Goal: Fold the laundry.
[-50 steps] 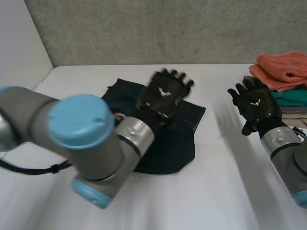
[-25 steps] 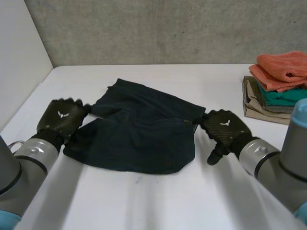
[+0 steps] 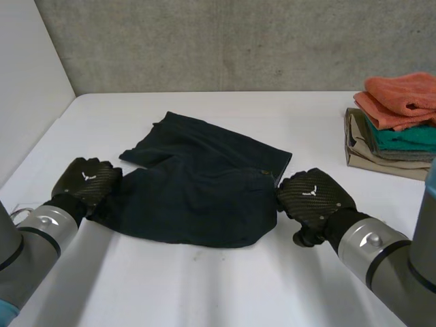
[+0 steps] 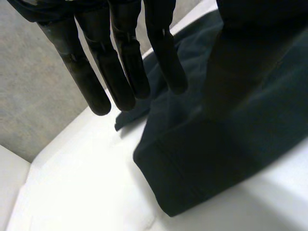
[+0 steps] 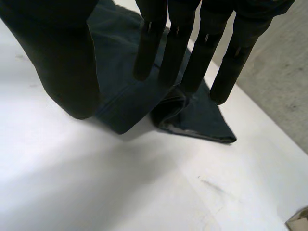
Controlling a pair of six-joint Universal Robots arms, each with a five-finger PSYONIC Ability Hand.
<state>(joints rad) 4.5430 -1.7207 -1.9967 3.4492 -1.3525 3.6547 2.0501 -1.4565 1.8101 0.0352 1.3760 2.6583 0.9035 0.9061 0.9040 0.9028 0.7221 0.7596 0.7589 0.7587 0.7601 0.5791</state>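
Item: dark blue garment (image 3: 197, 191), one piece, probably shorts. It lies spread and a little rumpled on the table (image 3: 225, 293), about midway between the left and right edges. No fold has been made in it.

Left hand (image 3: 85, 180): at the garment's left edge, near the corner closest to the robot. Its fingers (image 4: 120, 72) are straight and slightly spread, poised over the hem. They pinch nothing.

Right hand (image 3: 313, 197): at the garment's right edge, also toward the near corner. Its fingers (image 5: 202, 57) are straight and side by side above the cloth, with the thumb set apart. They hold nothing.

Change: a second ago the left arm reached across the garment and the right hand was raised near the stack. Half a second ago both hands were down beside the cloth. Now both are lower and closer to the near edge of the table, one at each side of the garment. The cloth itself has barely shifted.

Meaning for the task: the hands look placed for a matched grasp of the two near corners. The likely step is to close on the hem at each side, then lift and carry it over. That grasp is not yet made.

Also present: stack of folded laundry (image 3: 392, 139) at the far right corner of the table, with an orange towel (image 3: 402, 95) on top. It sits well apart from the garment.
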